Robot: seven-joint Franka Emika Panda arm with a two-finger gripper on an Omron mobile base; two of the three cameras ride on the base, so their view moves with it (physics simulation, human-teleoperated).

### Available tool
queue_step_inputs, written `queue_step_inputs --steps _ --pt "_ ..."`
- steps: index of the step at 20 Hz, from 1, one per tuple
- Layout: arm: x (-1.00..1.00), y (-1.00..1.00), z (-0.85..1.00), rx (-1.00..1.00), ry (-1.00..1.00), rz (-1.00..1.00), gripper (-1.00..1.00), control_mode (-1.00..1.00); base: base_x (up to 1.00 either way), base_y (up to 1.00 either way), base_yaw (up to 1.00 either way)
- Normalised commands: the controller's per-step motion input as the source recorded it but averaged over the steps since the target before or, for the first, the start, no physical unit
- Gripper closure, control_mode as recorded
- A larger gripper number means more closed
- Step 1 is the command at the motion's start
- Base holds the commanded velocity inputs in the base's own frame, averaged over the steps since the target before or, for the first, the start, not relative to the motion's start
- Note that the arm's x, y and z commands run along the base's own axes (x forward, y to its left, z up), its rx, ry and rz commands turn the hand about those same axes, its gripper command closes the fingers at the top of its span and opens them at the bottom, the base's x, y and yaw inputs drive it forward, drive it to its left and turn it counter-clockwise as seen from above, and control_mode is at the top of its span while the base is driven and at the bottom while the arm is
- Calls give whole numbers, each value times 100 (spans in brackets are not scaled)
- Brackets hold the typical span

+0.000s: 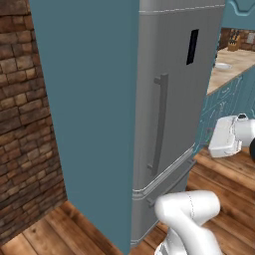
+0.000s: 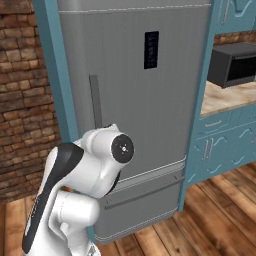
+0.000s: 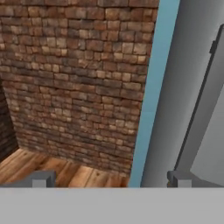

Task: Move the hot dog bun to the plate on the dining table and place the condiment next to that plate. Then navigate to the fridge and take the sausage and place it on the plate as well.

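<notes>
In the hand view the gripper (image 3: 109,179) has its two dark finger tips set far apart at the bottom corners, one fingertip (image 3: 40,178) on the left and the other on the right, so the jaws stand wide with nothing between them. Beyond the gap lies a brick wall (image 3: 74,78) and a strip of wooden floor (image 3: 48,168) at its foot. To the right of the brick runs a narrow teal panel (image 3: 151,87), and right of that the grey side of the fridge (image 3: 183,87), with what seems to be its long handle as a dark slanted bar, though the angle makes that hard to be sure of.

In the left base view the fridge (image 1: 169,99) stands shut, a tall grey steel unit boxed in by a broad teal side panel (image 1: 84,109). Its upright handle (image 1: 159,124) sits on the upper door, a dark display panel (image 1: 192,47) is higher up, and a drawer front with a horizontal bar runs along the bottom. The white arm (image 1: 191,214) bends up from the lower right, with another white part of it near the right edge.

In the right base view the fridge (image 2: 145,110) faces the camera, doors closed, with the arm's rounded white joint (image 2: 107,155) in front of its lower left. To the right are teal cabinets (image 2: 220,145), a beige counter (image 2: 227,97) and a dark microwave (image 2: 234,62) on it. The brick wall (image 2: 22,100) fills the left side.
</notes>
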Motion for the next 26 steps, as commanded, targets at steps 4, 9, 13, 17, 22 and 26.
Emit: queue_step_inputs --steps 4,9,13,17,22,26 --pt "50 0 -36 10 -3 0 -100 -100 0 0 0" --pt "65 0 -31 5 0 -7 -100 -100 0 0 0" --pt "65 -2 -32 2 0 -6 -100 -100 0 0 0" --pt "54 -5 -33 1 0 -3 -100 -100 0 0 0" --pt "61 -12 -39 0 0 0 -100 -100 0 0 0" --pt "56 -12 -30 0 0 0 -100 -100 0 0 0"
